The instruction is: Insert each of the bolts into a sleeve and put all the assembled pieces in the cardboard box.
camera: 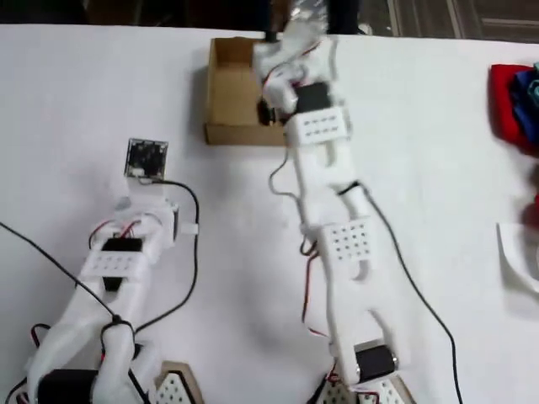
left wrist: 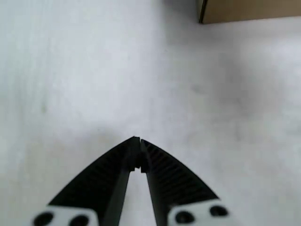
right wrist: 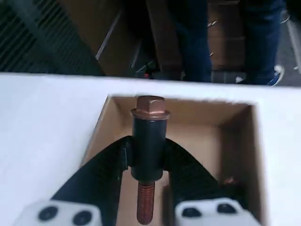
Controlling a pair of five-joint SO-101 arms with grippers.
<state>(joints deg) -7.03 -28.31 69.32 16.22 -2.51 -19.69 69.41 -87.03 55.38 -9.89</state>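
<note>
A copper bolt inside a black sleeve [right wrist: 147,141] is held upright between the black fingers of my right gripper [right wrist: 146,150], which is shut on it above the open cardboard box [right wrist: 235,136]. From above, that arm stretches over the box [camera: 226,93] at the table's far middle, with its gripper [camera: 282,55] above the box's right part. A small copper piece [right wrist: 229,181] lies on the box floor. My left gripper [left wrist: 136,141] is shut with nothing in it, low over bare white table, with a box corner [left wrist: 249,10] beyond it. In the high view the left gripper [camera: 147,160] is near the table's left side.
Red and blue cloth-like items [camera: 515,97] lie at the right edge, with a white object [camera: 518,252] below them. Cables [camera: 189,252] trail between the arms. Beyond the table's far edge stand a person's legs [right wrist: 225,37].
</note>
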